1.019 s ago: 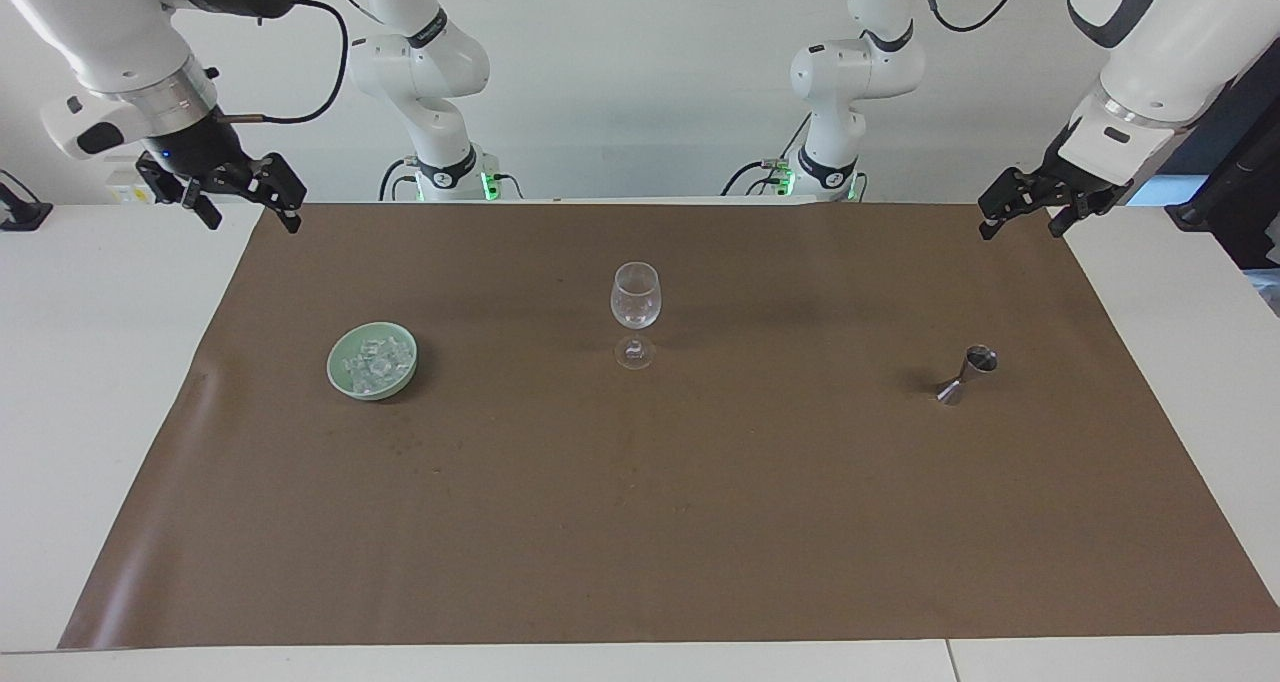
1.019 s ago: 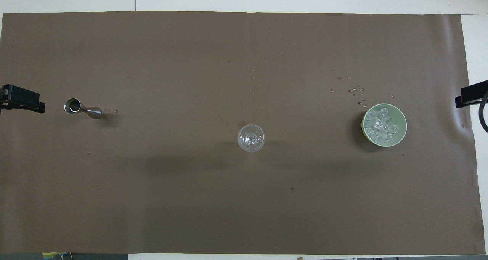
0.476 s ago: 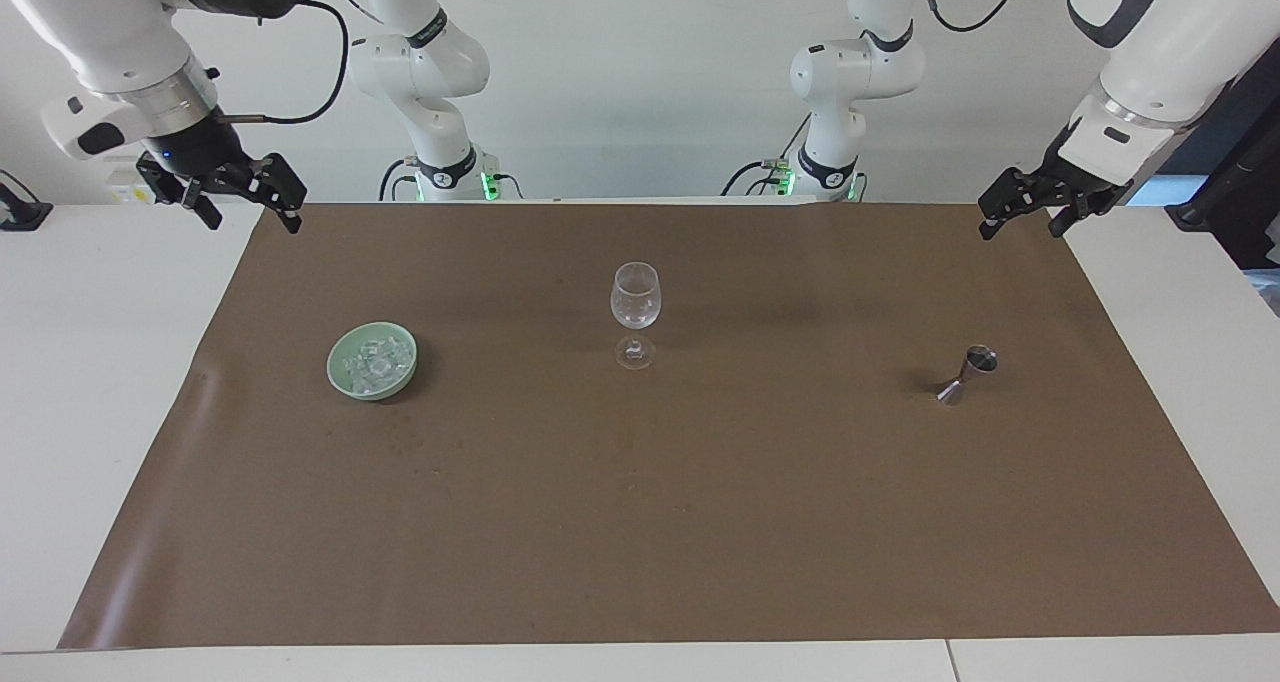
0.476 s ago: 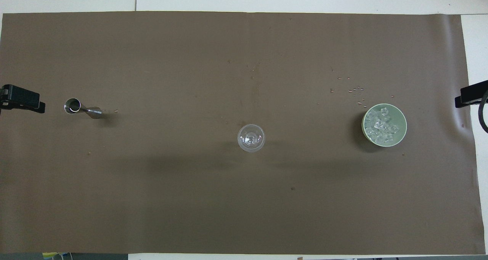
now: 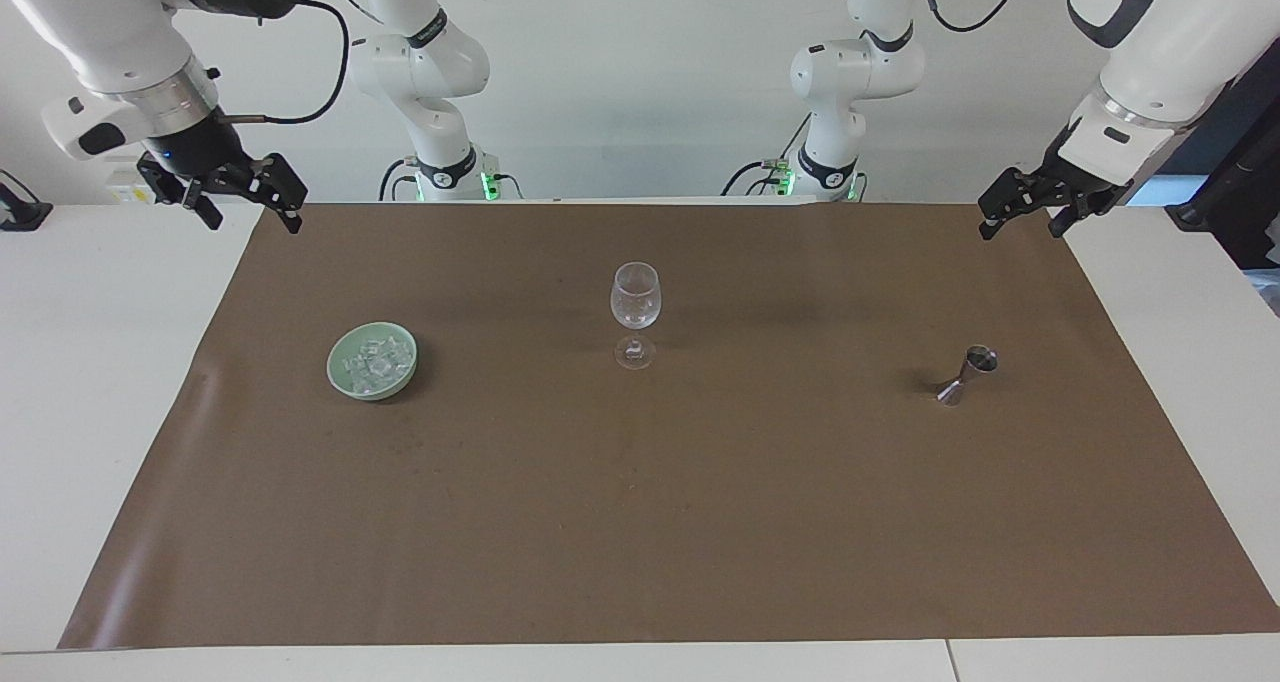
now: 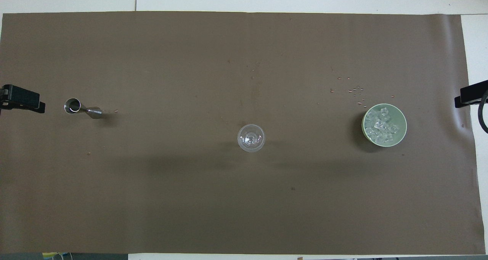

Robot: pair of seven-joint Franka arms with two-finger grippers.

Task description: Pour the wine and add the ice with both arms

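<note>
Well apart from both grippers, ice [image 5: 376, 364] sits in bowl [image 5: 340, 372]; left gripper [image 5: 1028, 212] and right gripper [image 5: 245, 202] fingers released, empty.

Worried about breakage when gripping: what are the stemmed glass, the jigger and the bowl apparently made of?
Wine glass: clear glass, see-through. Jigger: polished metal, likely steel, bright reflections. Bowl: pale green, smooth, perhaps glazed ceramic or plastic; unclear which.

The ice [image 5: 374, 365] is seen as a heap of small clear chunks in a pale green bowl [image 5: 343, 379]. A clear wine glass [image 5: 635, 307] is stood upright mid-bench, well apart from the bowl.
</note>
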